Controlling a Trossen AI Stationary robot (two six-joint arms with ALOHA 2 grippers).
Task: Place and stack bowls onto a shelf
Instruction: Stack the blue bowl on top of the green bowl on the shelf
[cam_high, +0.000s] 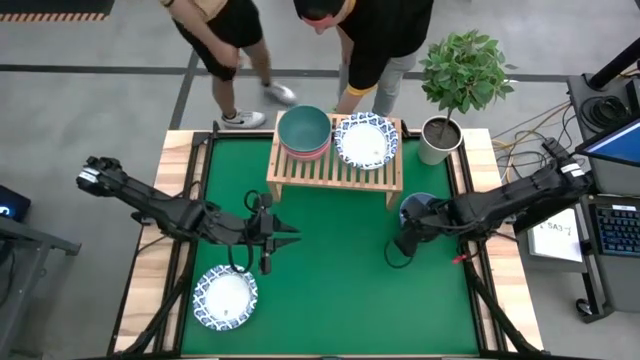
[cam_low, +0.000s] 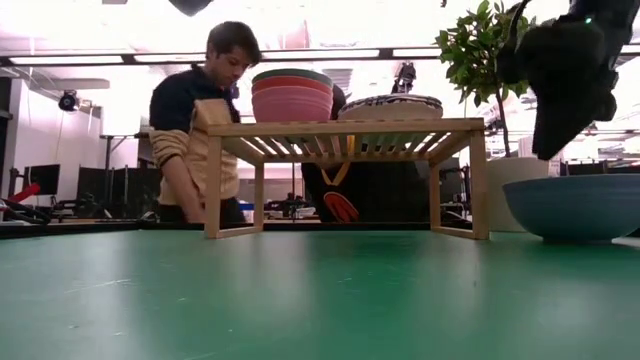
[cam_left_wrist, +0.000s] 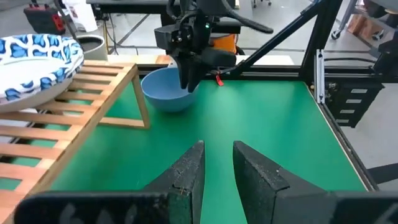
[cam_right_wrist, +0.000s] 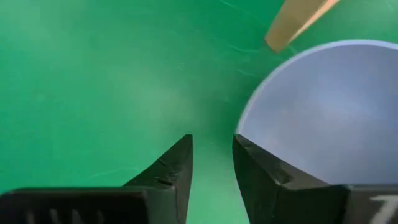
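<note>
We see the shelf (cam_high: 334, 166), light slatted wood, holding a teal bowl (cam_high: 303, 126) stacked on pink and red ones, plus a white bowl (cam_high: 366, 140) with blue pattern beside them. The blue bowl (cam_left_wrist: 165, 91), plain and deep, sits on the green mat (cam_high: 330, 270) just off the shelf's leg. The right gripper (cam_right_wrist: 211, 158) hovers at its rim, jaws slightly apart, holding nothing, one finger over the rim. The left gripper (cam_left_wrist: 216, 171), narrowly open and empty, faces open mat ahead; a second patterned bowl (cam_high: 225, 297) lies on its near side near the mat's edge. The stack's lower bowls are mostly hidden from above. People (cam_high: 300, 40) stand behind the table, cut off.
</note>
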